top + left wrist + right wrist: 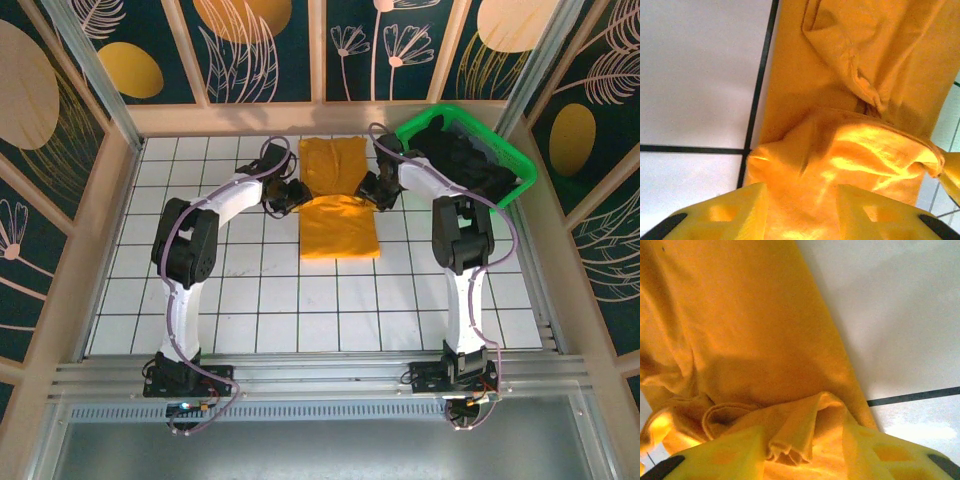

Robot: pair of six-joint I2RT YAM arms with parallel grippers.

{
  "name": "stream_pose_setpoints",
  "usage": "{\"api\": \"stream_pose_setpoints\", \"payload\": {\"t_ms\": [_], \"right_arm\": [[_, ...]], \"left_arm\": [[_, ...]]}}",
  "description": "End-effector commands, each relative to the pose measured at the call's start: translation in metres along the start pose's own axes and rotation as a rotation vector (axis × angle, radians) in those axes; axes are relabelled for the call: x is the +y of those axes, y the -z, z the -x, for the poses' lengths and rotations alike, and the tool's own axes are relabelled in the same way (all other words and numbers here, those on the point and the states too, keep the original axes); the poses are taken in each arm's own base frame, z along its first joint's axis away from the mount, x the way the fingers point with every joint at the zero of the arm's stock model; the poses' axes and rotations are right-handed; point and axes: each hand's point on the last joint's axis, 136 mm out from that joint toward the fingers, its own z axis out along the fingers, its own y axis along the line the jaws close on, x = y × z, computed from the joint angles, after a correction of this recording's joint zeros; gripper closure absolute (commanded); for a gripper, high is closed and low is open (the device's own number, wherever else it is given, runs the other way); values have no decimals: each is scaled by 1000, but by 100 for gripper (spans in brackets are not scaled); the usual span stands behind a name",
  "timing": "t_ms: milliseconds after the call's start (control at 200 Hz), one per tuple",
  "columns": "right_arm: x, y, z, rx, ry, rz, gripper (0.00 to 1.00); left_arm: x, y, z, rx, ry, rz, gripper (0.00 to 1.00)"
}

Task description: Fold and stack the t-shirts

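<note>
While green basket [522, 172] holds black t-shirts [470, 160], left pincer [800, 194], right pincer [802, 432] gape (orange t-shirt [338, 228] between).

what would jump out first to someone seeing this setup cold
The bright orange-yellow shirt lies in the middle of the white gridded table. The left gripper and right gripper close in on it from either side, with cloth bunched between their parted jaws. Next comes the green basket at the far right corner, heaped with black shirts.
</note>
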Motion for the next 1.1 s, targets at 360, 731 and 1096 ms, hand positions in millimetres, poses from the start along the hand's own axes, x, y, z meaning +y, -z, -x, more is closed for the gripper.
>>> {"api": "stream_pose_setpoints", "payload": {"t_ms": [360,731,1096], "right_arm": [[-55,66,-90,-43,-17,10,41],[-81,25,-142,102,-116,18,44],[-60,5,-116,90,-135,46,82]], "left_arm": [[18,63,-113,95,217,-158,42],[30,20,-144,189,305,-134,48],[20,7,-130,167,292,-137,72]]}}
